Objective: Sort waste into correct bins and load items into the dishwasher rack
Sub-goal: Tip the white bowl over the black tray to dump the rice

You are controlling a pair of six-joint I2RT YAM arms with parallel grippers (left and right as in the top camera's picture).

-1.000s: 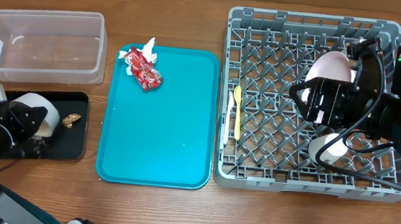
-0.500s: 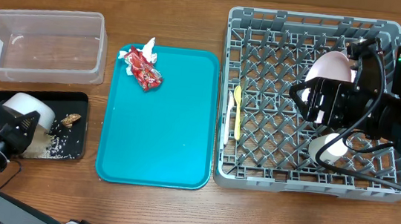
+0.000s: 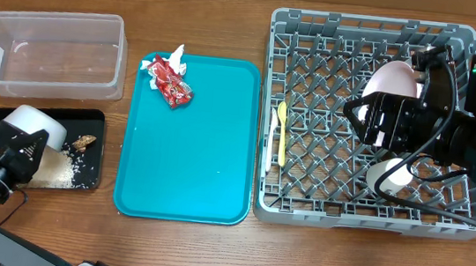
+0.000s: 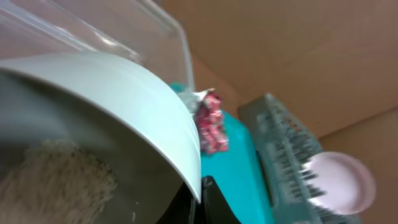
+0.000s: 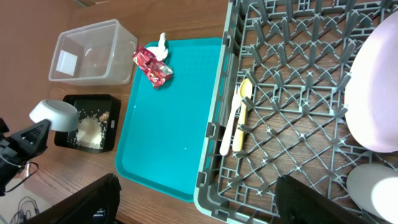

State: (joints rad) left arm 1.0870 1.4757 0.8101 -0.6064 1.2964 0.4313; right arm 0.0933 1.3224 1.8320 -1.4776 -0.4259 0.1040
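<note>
My left gripper [image 3: 24, 141] is shut on the rim of the small pale bowl [image 3: 33, 123] and holds it tilted over the black tray [image 3: 95, 116]. Loose white rice [image 3: 61, 167] lies piled in that tray beside the brown lump [image 3: 85, 142]. In the left wrist view the bowl [image 4: 124, 93] fills the left part of the frame, with rice [image 4: 56, 177] below it and my fingers [image 4: 200, 200] pinching its rim. The red wrapper [image 3: 170, 83] and white napkin [image 3: 177, 55] lie on the teal tray [image 3: 190, 163]. My right gripper [image 5: 199, 205] is open and empty above the rack [image 3: 320, 22].
The clear tub [image 3: 50, 51] stands behind the black tray. The rack holds a yellow spoon [image 3: 282, 127] and white fork [image 3: 270, 147] at its left side, an upright pale plate [image 3: 393, 78], and another white dish [image 3: 389, 175] partly hidden under my right arm.
My left gripper drew back toward the front left and tipped the bowl. Rice has fallen into the black tray, and the pile has grown. The right arm has not moved.
</note>
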